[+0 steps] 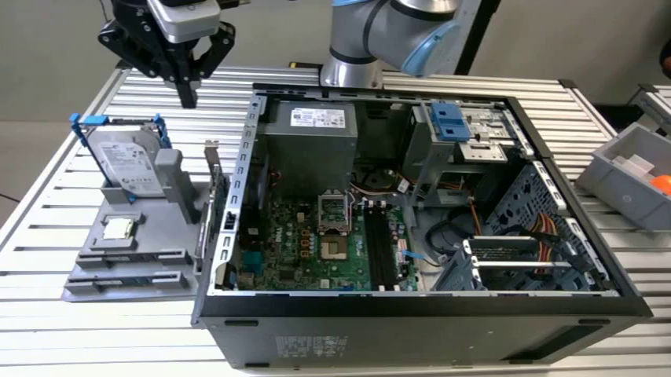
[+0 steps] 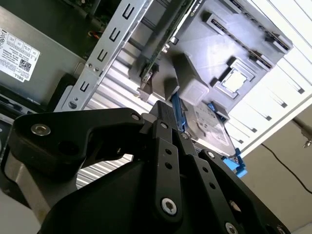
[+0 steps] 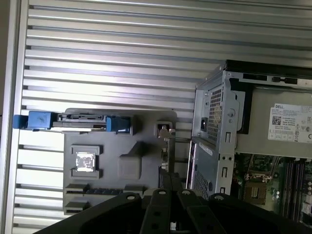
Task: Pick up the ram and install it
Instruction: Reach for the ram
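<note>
The arm's fingers (image 1: 188,90) are pressed together into one black point. They aim down and hang in the air above the back of a grey holder (image 1: 173,259), which stands on the slatted metal table (image 1: 53,212). In the first wrist view the fingers (image 3: 167,179) sit over the holder's edge beside the case.

The holder carries:
- one hard drive (image 1: 131,165), propped upright in a blue bracket, with one white printed label;
- one small square silver chip (image 1: 118,228), lying flat in a pocket;
- two rams (image 1: 118,277), dark narrow strips lying flat in two grooves at the end farthest from the drive, well apart from the fingers; the first wrist view shows one of them too;
- one green card (image 1: 217,196) with a metal bracket, standing on edge next to the case.

One open computer case (image 1: 419,322) lies on its side at the exterior view's right of the holder. Inside are a power supply (image 1: 309,137) with one white label, a green motherboard (image 1: 298,247) and a row of black slots (image 1: 379,243). One grey bin (image 1: 627,169) stands at the exterior view's far right.
</note>
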Controlling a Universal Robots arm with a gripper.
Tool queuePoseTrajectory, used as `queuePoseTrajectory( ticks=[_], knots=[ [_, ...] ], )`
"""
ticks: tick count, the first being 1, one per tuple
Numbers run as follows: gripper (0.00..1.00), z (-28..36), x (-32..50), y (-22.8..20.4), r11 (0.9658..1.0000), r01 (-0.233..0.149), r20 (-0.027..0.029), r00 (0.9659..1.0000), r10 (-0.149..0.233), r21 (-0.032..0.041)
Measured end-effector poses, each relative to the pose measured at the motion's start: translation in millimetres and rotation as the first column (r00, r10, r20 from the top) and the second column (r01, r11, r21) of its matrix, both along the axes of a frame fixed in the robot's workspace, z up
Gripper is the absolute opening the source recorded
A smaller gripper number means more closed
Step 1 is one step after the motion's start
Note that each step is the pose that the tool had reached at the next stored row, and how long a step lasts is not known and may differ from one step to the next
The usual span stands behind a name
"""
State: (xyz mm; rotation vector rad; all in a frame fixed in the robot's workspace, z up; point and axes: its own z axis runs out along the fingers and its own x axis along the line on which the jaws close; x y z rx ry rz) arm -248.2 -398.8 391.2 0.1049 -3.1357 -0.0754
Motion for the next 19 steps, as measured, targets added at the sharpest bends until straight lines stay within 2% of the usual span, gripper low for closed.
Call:
queuePoseTrajectory(
  ticks=[19],
  knots=[
    [0.0, -0.1, -7.6, 0.0, 1.0, -0.008, -0.005, 1.0, 0.008, 0.0]
  ],
)
